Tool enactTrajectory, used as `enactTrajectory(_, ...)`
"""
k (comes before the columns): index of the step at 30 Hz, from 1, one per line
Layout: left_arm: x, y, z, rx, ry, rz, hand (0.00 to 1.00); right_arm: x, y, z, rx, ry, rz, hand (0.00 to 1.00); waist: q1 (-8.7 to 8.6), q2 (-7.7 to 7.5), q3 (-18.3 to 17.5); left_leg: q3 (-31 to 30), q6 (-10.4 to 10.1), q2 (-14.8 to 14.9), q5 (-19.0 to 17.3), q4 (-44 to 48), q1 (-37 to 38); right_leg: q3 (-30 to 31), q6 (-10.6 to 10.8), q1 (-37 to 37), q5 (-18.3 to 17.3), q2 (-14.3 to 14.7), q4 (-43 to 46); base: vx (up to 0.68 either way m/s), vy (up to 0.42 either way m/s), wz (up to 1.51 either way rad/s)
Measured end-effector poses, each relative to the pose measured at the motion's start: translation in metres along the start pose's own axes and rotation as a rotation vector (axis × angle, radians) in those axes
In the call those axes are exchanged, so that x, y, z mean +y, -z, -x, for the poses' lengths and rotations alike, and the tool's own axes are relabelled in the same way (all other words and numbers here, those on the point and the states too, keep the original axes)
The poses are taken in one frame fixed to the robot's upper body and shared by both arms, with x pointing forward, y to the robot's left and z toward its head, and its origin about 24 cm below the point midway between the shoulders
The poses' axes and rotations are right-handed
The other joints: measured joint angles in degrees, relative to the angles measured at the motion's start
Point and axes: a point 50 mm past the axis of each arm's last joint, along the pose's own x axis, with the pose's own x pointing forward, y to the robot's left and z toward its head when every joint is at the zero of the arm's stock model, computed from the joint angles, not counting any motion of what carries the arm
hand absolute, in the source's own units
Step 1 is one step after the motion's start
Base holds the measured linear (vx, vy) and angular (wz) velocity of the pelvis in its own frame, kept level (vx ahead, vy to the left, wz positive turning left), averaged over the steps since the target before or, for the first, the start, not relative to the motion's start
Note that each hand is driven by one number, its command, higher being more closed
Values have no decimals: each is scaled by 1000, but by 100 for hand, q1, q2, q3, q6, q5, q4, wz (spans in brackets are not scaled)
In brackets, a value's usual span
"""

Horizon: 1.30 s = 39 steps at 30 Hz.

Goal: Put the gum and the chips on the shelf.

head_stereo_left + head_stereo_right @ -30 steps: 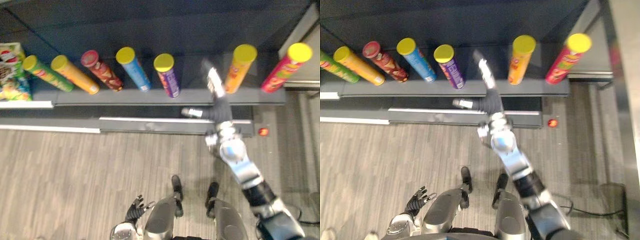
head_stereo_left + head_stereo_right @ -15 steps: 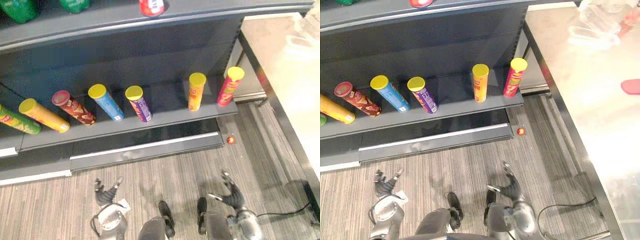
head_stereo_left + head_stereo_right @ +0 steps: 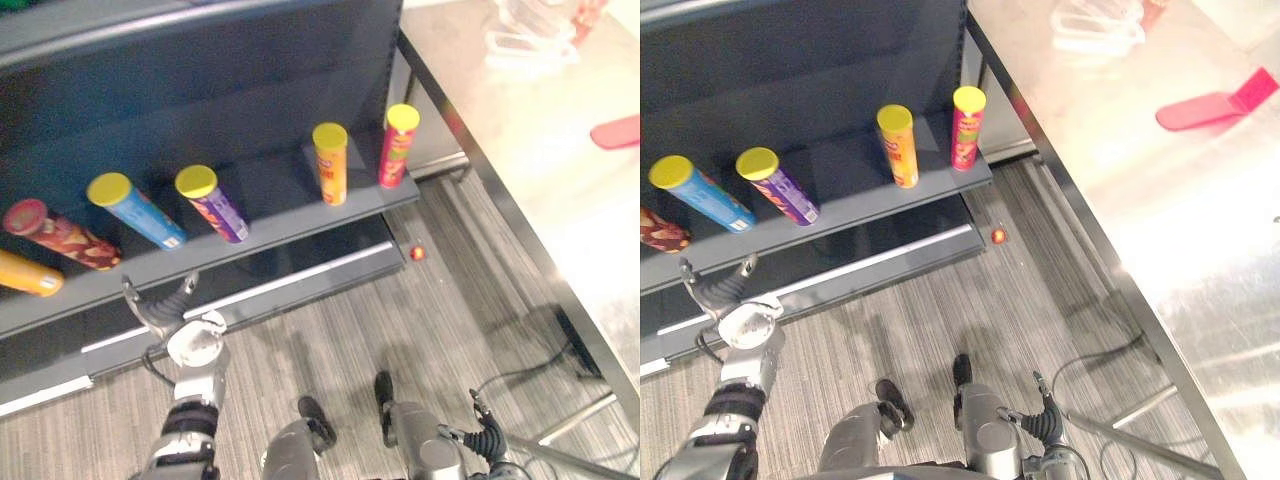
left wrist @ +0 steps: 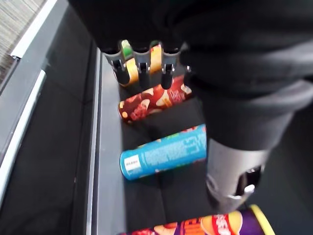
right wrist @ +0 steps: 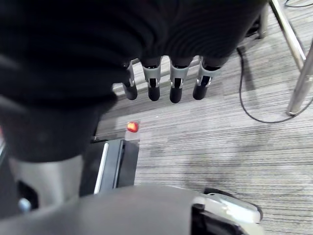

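You have a bare stretch of shelf (image 3: 275, 190) between the purple can (image 3: 212, 204) and the orange can (image 3: 331, 164). Left of it, the blue can (image 3: 135, 210) and red can (image 3: 60, 235) lean close together. The table (image 3: 520, 150) hems in the right end, near the pink can (image 3: 398, 146). The floor (image 3: 330, 320) before the shelf gives room.

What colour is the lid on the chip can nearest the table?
Yellow lid on a pink can; clearest in the left eye view.

floor (image 3: 330, 330): grey striped planks | small red-orange ball (image 3: 417, 253): lying on floor, alone, near the table's long edge | metal table (image 3: 1160, 230): shiny top, right side | pink flat tool (image 3: 1215, 102): lying on tabletop | clear plastic container (image 3: 1095, 25): on table's far end, well apart from pink tool
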Motion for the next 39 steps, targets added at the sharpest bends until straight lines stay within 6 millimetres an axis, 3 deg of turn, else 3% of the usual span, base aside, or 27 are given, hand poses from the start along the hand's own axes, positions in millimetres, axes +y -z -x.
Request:
enactTrajectory(3,-10,-15,-14,-12,-11,-7,0,0,0,-1,-1,17,-1,0,-11,-47,98,96,37,99,-97,275,-257,103,-26,-288,29,33,167,-19,42,-18)
enactTrajectory(10,-14,-57,-44,-119,-55,-22,0,3,-5,-11,-7,36,-2,0,-123,-218,319,112,60,326,-250,705,-683,177,-38,-694,50,145,441,-3,13,-10)
enactTrajectory(19,-19,-74,-52,-102,-110,21,0,3,-10,-15,-26,64,6,0,-130,-291,498,110,40,569,-385,1097,-1219,190,-46,-1207,44,255,687,-17,-15,-5)
enactTrajectory(34,-38,-136,-55,-219,-71,177,0,1,-21,-17,-72,80,7,0,-11,-317,621,397,18,1060,-571,1607,-1730,75,-240,-1919,-119,364,1326,18,-37,-2)
enactTrajectory(39,-40,-145,-54,-241,-68,208,0,-1,-26,-19,-91,89,5,0,-8,-310,626,579,51,1226,-574,1736,-1835,16,-260,-2093,-161,367,1463,19,-34,4)
